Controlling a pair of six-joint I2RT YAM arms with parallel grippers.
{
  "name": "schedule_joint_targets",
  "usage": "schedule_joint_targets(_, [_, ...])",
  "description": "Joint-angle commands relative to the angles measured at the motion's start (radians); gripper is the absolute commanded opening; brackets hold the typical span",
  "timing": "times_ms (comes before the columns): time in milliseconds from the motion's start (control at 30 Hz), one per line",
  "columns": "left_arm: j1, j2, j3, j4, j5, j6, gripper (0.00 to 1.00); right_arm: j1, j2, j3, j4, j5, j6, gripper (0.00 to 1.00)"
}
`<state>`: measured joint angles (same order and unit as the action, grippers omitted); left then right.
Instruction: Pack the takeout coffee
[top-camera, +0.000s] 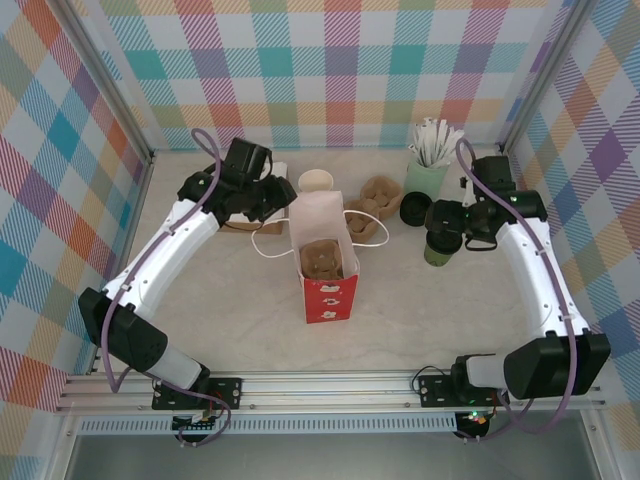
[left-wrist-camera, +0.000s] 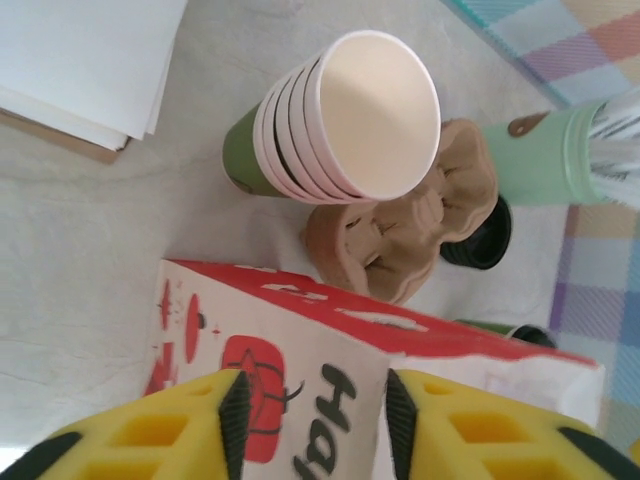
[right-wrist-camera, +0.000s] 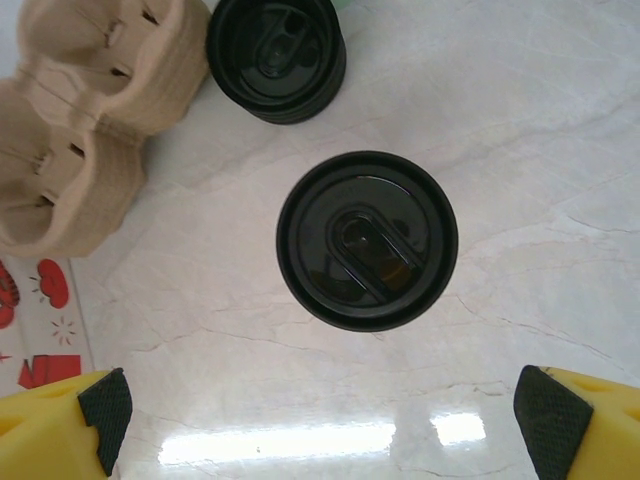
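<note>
At left of centre in the top view, the left gripper (top-camera: 268, 197) is seen with its jaws parted, nothing clamped between them. In the middle, the red-and-white paper bag (top-camera: 328, 295) is stood open with a cardboard tray (top-camera: 325, 258) seated inside. At right, the takeout coffee (top-camera: 438, 254) is left lidded on the table (top-camera: 230, 300), not yet packed. The right gripper (top-camera: 447, 228) is spread wide above it, empty.

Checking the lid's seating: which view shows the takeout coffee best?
Right wrist: the takeout coffee sits centered, unobstructed. Top external shows it partly under the right hand; left wrist, perhaps a sliver behind the bag.
</note>
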<state>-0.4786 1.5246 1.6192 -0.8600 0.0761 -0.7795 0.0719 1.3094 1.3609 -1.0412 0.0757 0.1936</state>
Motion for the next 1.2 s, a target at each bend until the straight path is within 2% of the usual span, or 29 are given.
schedule_joint_targets(0, [0.016, -0.039, 0.073, -0.084, -0.024, 0.12, 0.51, -0.004, 0.022, -0.02, -0.034, 0.021, -0.038, 1.0])
schedule_joint_targets(200, [0.015, -0.111, 0.079, -0.119, -0.052, 0.276, 0.7, -0.011, 0.09, -0.044, -0.049, -0.01, -0.034, 1.0])
schedule_joint_targets(433, [0.017, -0.207, 0.016, -0.125, -0.11, 0.319, 0.81, -0.021, 0.165, -0.09, -0.028, -0.023, 0.002, 1.0])
schedule_joint_targets(733, [0.016, -0.262, -0.064, -0.08, -0.101, 0.332, 0.88, -0.041, 0.27, -0.106, 0.018, -0.039, 0.003, 1.0])
schedule_joint_targets(1167, [0.015, -0.26, -0.061, -0.099, -0.112, 0.344, 0.9, -0.07, 0.421, -0.009, 0.051, -0.054, -0.046, 1.0])
